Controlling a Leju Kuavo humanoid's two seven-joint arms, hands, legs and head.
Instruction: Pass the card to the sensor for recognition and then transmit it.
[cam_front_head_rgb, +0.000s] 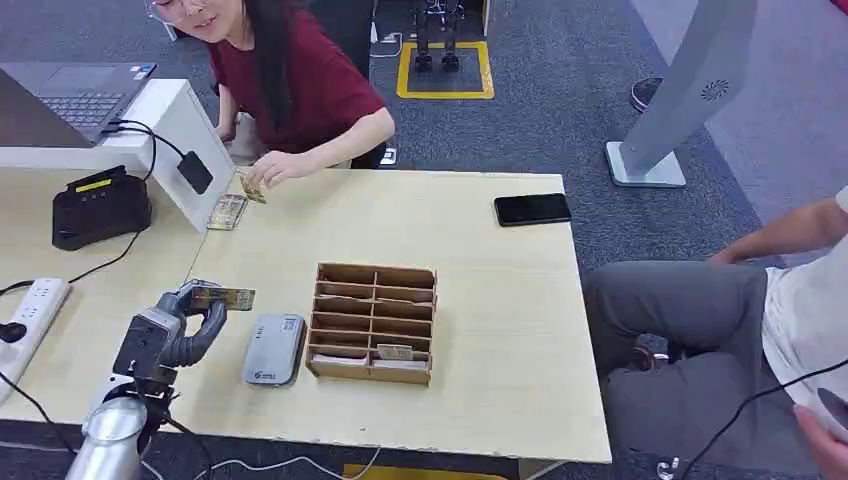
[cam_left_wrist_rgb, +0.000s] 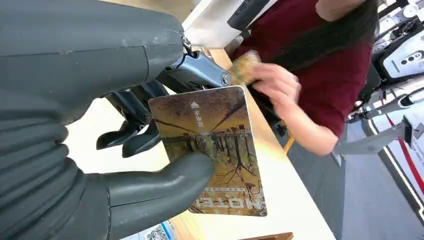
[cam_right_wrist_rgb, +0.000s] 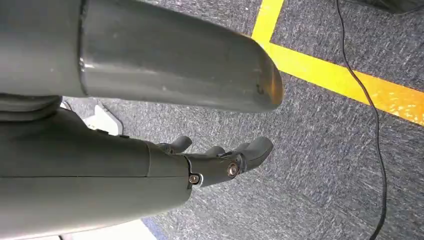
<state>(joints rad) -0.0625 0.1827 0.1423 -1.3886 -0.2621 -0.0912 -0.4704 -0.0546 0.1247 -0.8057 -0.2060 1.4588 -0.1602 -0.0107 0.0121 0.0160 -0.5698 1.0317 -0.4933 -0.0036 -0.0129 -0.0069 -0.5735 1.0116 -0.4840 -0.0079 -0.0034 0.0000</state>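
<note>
The robot's left hand (cam_front_head_rgb: 190, 322) pinches a card (cam_front_head_rgb: 224, 298) between thumb and fingers, holding it upright above the desk (cam_front_head_rgb: 500, 330), just beside a grey sensor (cam_front_head_rgb: 274, 348). The scanning step seems underway; next, the card likely needs lowering onto the sensor. The card (cam_left_wrist_rgb: 215, 150) shows brown autumn trees. The right hand (cam_right_wrist_rgb: 220, 162) hangs over carpet, fingers loosely apart, holding nothing. Farther off, a person (cam_front_head_rgb: 290, 80) handles cards.

The left arm is raised over the table's near left part. The left hand (cam_front_head_rgb: 190, 325) is closed on a card (cam_front_head_rgb: 224, 298), pinched between thumb (cam_left_wrist_rgb: 165, 182) and darker fingers (cam_left_wrist_rgb: 132, 132). The right hand (cam_right_wrist_rgb: 215, 160) is seen above carpet, fingers extended and apart, nothing held.
</note>
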